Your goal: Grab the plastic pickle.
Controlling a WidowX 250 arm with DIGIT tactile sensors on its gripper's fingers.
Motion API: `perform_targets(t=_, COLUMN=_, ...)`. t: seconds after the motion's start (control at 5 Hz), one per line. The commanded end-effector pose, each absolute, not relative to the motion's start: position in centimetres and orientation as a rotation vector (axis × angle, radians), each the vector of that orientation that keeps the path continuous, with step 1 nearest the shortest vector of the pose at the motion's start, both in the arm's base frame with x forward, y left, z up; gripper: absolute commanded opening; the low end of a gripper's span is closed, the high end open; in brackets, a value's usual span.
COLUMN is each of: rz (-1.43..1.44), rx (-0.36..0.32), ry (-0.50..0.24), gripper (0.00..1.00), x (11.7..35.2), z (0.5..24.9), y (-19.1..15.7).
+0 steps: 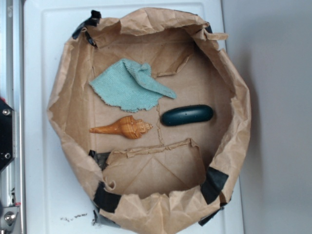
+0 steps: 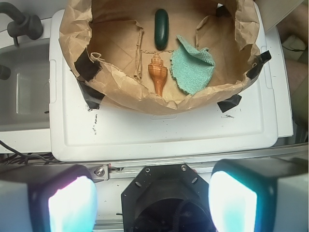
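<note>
Hanging back with my gripper (image 2: pixel 152 203) spread wide and holding nothing, fingers (image 2: pixel 72 205) glowing at the bottom of the wrist view, well short of the paper bin (image 1: pixel 234 141) on the white lid (image 2: pixel 159 140). Inside the bin in the overhead shot, the pickle (image 1: pixel 187 115) lies flat right of centre, shell (image 1: pixel 124 127) just to its left but not touching, and the cloth (image 1: pixel 129 87) sits crumpled farther back.
</note>
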State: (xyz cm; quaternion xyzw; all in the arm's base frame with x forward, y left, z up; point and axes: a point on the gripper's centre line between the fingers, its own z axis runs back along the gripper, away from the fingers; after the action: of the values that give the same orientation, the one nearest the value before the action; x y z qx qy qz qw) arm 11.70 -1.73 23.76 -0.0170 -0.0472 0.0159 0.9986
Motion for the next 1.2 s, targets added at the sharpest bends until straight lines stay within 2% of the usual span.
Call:
perform_targets(t=0.0, rz=0.032, rx=-0.034, ry=-0.094, gripper=1.0, x=11.7, z=23.8, y=-1.7)
perform_targets(t=0.2, rz=-0.043, rx=-0.039, ry=-0.14, gripper=1.0, x=12.9, z=23.7, y=-4.5)
perform_targets(t=0.4, rz=-0.064, rx=-0.047, ry=-0.135, gripper=1.0, x=16.4, z=23.5, y=-7.8)
perform_targets(t=0.6, rz=-0.062, rx=-0.043, ry=-0.126, gripper=1.0, x=19.2, z=23.2, y=-9.8)
perform_targets(t=0.8, rz=-0.06, rx=-0.031, ry=-0.132, gripper=1.0, x=22.4, z=22.5, y=-11.3)
perform_targets(t=1.0, rz=-0.057, rx=-0.026, ry=-0.13, gripper=1.0, x=24.9, z=21.6, y=-10.4)
